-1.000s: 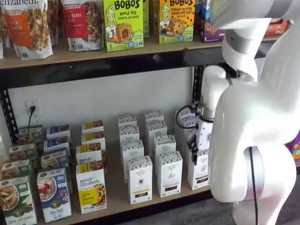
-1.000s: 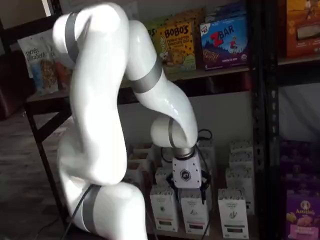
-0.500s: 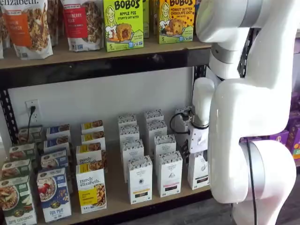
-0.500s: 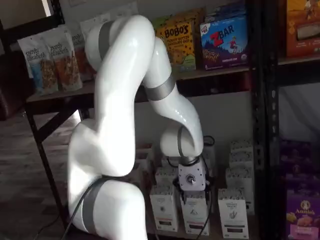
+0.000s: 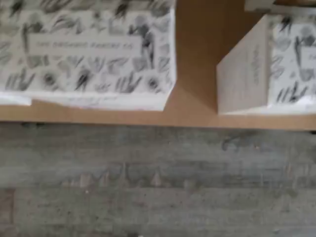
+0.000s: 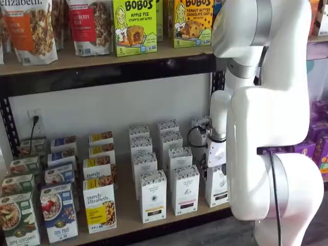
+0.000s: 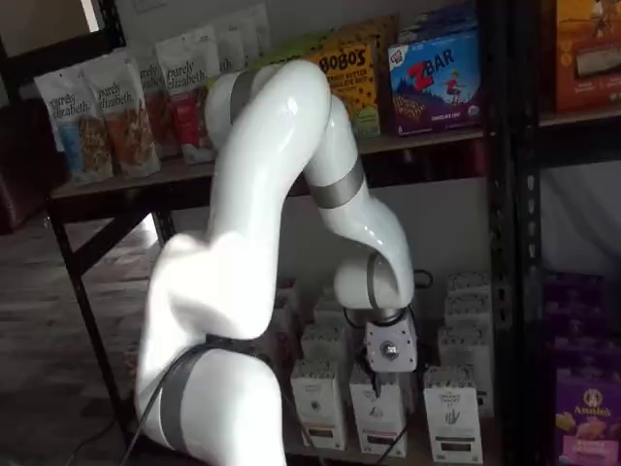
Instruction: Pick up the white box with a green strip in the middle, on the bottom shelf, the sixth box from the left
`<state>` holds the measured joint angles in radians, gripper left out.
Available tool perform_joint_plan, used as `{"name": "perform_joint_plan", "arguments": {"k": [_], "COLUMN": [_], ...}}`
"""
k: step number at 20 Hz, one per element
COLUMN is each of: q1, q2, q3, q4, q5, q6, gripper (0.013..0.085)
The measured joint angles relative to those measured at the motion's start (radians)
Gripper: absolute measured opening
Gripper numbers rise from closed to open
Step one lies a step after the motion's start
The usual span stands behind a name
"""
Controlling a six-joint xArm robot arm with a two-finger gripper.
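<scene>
The white box (image 6: pixel 217 187) with the speckled top band and a dark strip low on its front stands at the front of the bottom shelf (image 6: pixel 128 215), right-most of the white boxes seen there. It also shows in a shelf view (image 7: pixel 379 419). My gripper (image 6: pixel 216 167) hangs straight down to the left of it, by the middle white box, also seen in a shelf view (image 7: pixel 387 377). The fingers are too hidden to show a gap or a hold. The wrist view shows two speckled box tops (image 5: pixel 89 49) (image 5: pixel 294 64) on the pale board (image 5: pixel 197 74); I cannot tell which is the target.
Two more white boxes (image 6: pixel 153 197) (image 6: pixel 185 190) stand to the left in the front row, with several rows behind. No other white box stands to the right. Colourful cereal boxes (image 6: pixel 99 205) fill the shelf's left. Grey floor (image 5: pixel 158 182) lies past the shelf edge.
The arm's upper links swung over, and the gripper came down to the left of the white box and shifted sideways. The boxes have not moved.
</scene>
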<state>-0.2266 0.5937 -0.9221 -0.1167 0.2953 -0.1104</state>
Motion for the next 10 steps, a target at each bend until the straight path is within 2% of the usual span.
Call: {"name": "perform_joint_plan", "arguments": {"k": [3, 7, 10], "q1": [-0.014, -0.024, -0.032], "q2": [0.049, 0.098, 0.126], "q3": [-0.078, -0.162, -0.207], "q4": [0.018, 0.023, 0.051], "q5": [0.022, 0.065, 0.082], "q6": [-0.031, -0.047, -0.082], "gripper": [0.0850, 0.0850, 0.0850]}}
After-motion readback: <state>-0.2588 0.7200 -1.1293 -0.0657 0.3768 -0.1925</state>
